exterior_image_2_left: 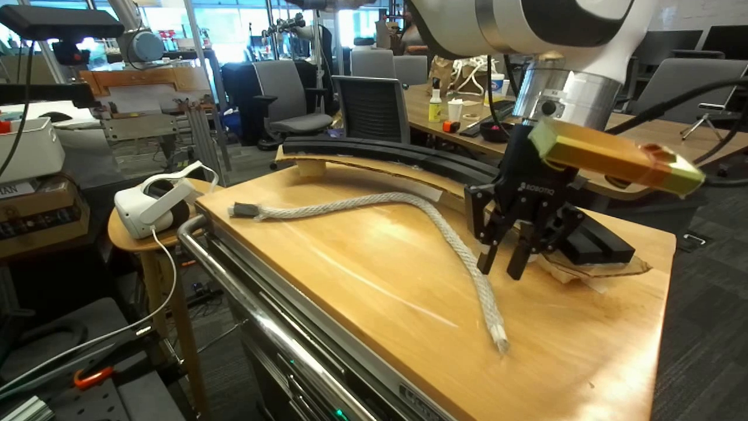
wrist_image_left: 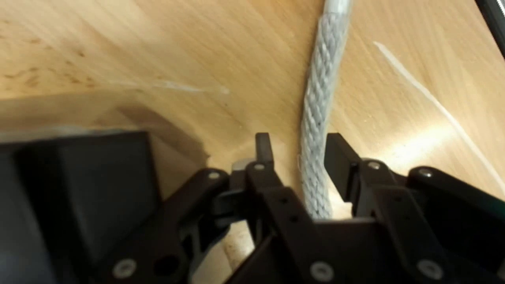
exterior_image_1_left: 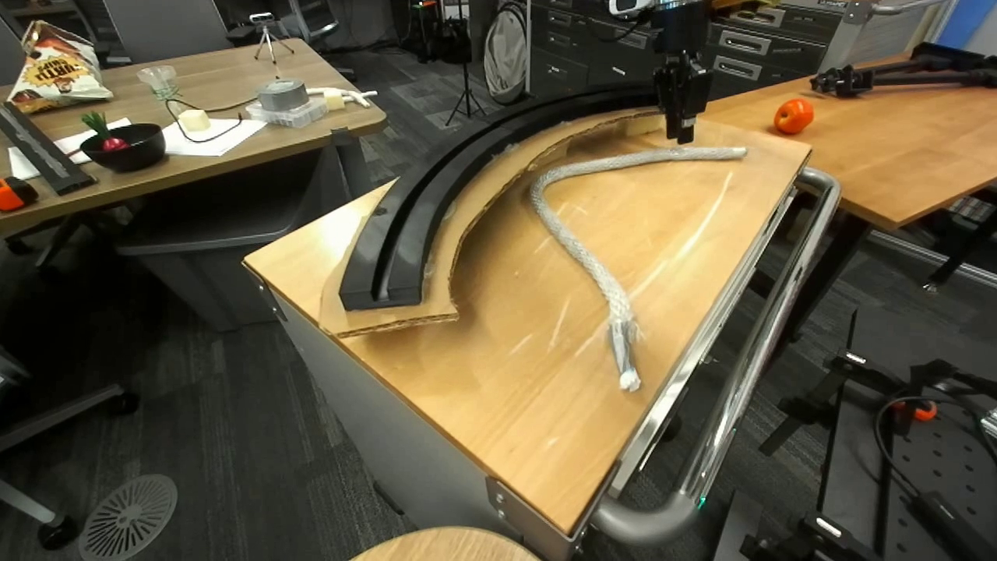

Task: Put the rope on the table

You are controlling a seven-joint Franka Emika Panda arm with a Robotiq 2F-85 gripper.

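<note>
The rope is a pale grey-white cord lying in a bent curve on the light-wood table; the rope (exterior_image_1_left: 572, 243) (exterior_image_2_left: 459, 245) and the table (exterior_image_1_left: 483, 389) (exterior_image_2_left: 374, 263) show in both exterior views. One rope end is wrapped in grey tape. My gripper (exterior_image_1_left: 685, 134) (exterior_image_2_left: 501, 270) is open and empty, fingers pointing down, above the table near the other end of the rope. In the wrist view the rope (wrist_image_left: 318, 90) runs between the open fingertips of the gripper (wrist_image_left: 298, 144), nearer the right finger. The fingers look to be above the rope; contact cannot be told.
A black curved track (exterior_image_1_left: 405, 234) (exterior_image_2_left: 397, 155) on cardboard (exterior_image_1_left: 389, 321) stands along the table's far side, close to the gripper. A metal tube rail (exterior_image_1_left: 748, 366) (exterior_image_2_left: 269, 316) runs along the table's edge. A wooden desk with a tomato-like orange object (exterior_image_1_left: 794, 116) stands beside it.
</note>
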